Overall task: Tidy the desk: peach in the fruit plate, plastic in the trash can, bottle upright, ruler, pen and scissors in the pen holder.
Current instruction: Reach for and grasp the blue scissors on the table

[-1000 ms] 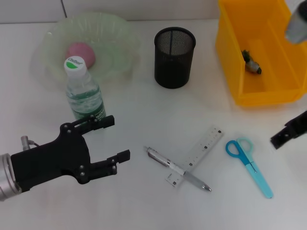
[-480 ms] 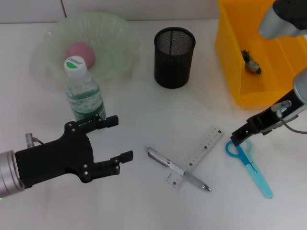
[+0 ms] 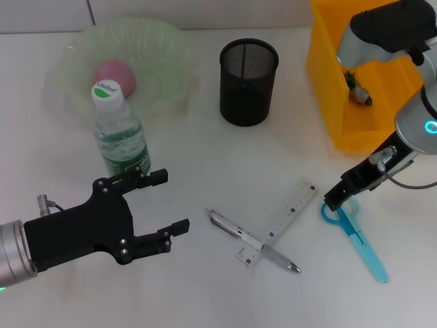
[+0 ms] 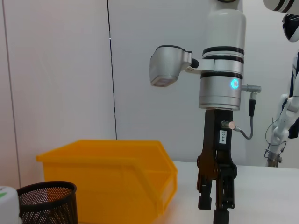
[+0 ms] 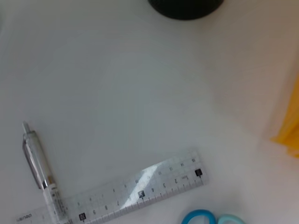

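The pink peach (image 3: 114, 75) lies in the green fruit plate (image 3: 167, 48). In front of the plate the bottle (image 3: 120, 133) stands upright. My left gripper (image 3: 166, 202) is open just in front of the bottle and holds nothing. On the table lie the clear ruler (image 3: 285, 215), with the pen (image 3: 251, 240) crossing its near end, and the blue scissors (image 3: 356, 234). My right gripper (image 3: 339, 198) hangs right at the scissors' handles (image 5: 209, 218). A crumpled piece of plastic (image 3: 357, 89) lies in the yellow trash can (image 3: 326, 82). The black mesh pen holder (image 3: 248, 82) is empty.
The trash can (image 4: 107, 177) stands at the back right, close to the right arm. Pen holder (image 4: 44, 201) and bottle cap (image 4: 6, 198) show low in the left wrist view, with the right gripper (image 4: 216, 205) pointing straight down.
The right arm has swung down from beside the trash can to the scissors' handles. The left gripper has stayed in place, still open.
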You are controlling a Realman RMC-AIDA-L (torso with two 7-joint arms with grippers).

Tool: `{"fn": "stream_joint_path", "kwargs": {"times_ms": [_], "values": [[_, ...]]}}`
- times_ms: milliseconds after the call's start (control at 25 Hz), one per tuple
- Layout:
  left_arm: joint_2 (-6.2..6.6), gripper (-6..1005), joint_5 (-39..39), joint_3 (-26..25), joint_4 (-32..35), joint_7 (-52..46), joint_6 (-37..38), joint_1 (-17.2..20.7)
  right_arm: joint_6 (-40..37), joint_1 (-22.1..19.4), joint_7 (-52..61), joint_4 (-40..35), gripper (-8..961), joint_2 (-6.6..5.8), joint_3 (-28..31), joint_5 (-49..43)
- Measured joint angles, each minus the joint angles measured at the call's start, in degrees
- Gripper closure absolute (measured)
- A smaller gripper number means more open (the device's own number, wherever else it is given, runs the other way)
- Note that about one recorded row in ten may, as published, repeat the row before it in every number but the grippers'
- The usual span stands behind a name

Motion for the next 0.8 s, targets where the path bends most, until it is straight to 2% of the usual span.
{"fn": "stream_joint_path", "kwargs": {"times_ms": [320,520,760,800], "values": [[-0.06,200,0.0,-0.3,0.0,0.0,0.0,0.2,2.3,0.4,0.0,3.5,229,0.05,-1.0,0.4],[-0.10,200,0.0,-0.3,0.0,0.0,-0.1,0.3,3.5,1.6,0.1,7.5,451,0.08,-0.6,1.8],[-0.09,200,0.0,-0.3,0.0,-0.1,-0.1,0.4,5.2,1.8,0.2,9.7,633,0.09,-0.8,2.3],[-0.09,200,0.0,-0.3,-0.1,-0.1,-0.1,0.4,5.4,1.8,0.2,10.1,637,0.09,-0.7,2.2]]}}
